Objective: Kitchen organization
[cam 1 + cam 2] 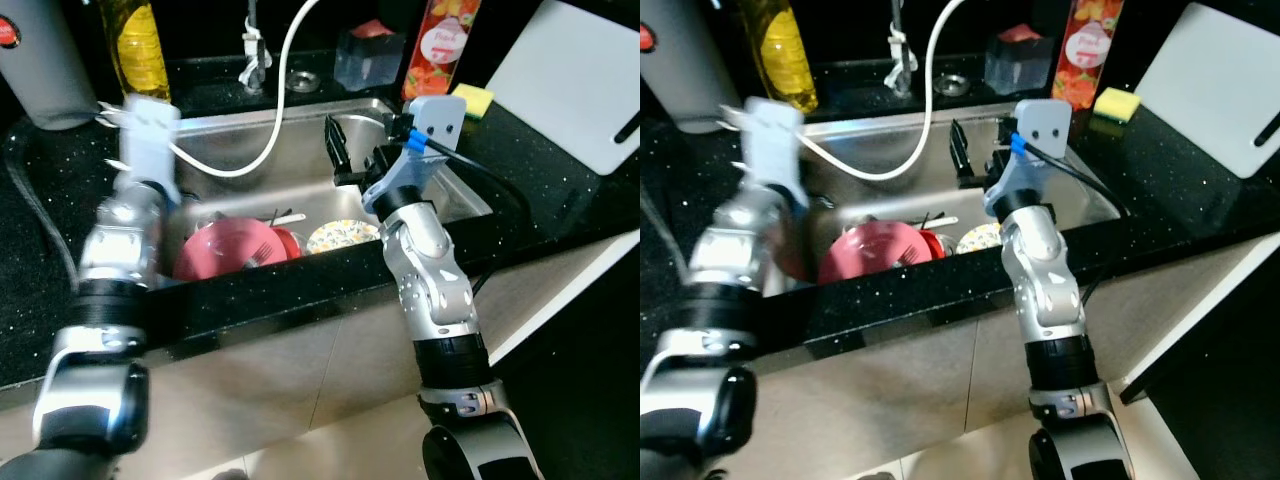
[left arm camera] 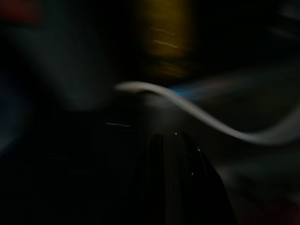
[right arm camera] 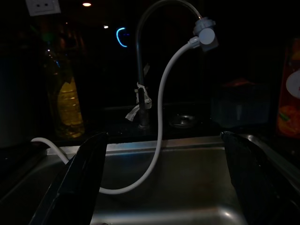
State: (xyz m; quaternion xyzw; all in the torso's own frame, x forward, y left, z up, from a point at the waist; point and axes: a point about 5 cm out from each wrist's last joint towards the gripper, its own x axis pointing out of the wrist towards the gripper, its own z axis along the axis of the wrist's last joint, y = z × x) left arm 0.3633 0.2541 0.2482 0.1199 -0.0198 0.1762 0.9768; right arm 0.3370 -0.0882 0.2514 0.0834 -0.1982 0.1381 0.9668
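Dark kitchen, black speckled worktop (image 1: 560,190) running L to R w/ a stainless sink (image 1: 300,150) let into it. Back wall in shadow.

Biggest loose item: white cutting board (image 1: 580,85) leaning at far right on the worktop. At far left a grey appliance body (image 1: 45,65), cut off by the frame edge. Behind the sink, a tall bottle of yellow oil (image 1: 140,50) on the left, a red juice carton (image 1: 440,45) on the right, a clear box w/ something red inside (image 1: 368,55) just left of the carton. Yellow sponge (image 1: 472,100) sits just beside the carton's base.

Tap (image 3: 140,70) rises at the back edge of the sink; a white hose (image 1: 270,110) drops from its spout and loops down into the basin, trailing off toward the left rim.

In the sink, near the front wall: pink bowl (image 1: 228,250), touching a smaller red dish (image 1: 288,242) on its right, then a patterned plate (image 1: 340,236) just beside that. A utensil or two lies across them, too small to tell which.

Right gripper (image 3: 159,187) hangs over the sink's right half, above the dishes, fingers (image 3: 84,178) spread wide, nothing between them. Left gripper (image 1: 150,140) is over the sink's left rim, blurred; can't tell whether its fingers are spread or together. Left wrist view is v. dark, just the hose and the bottle's yellow smear.
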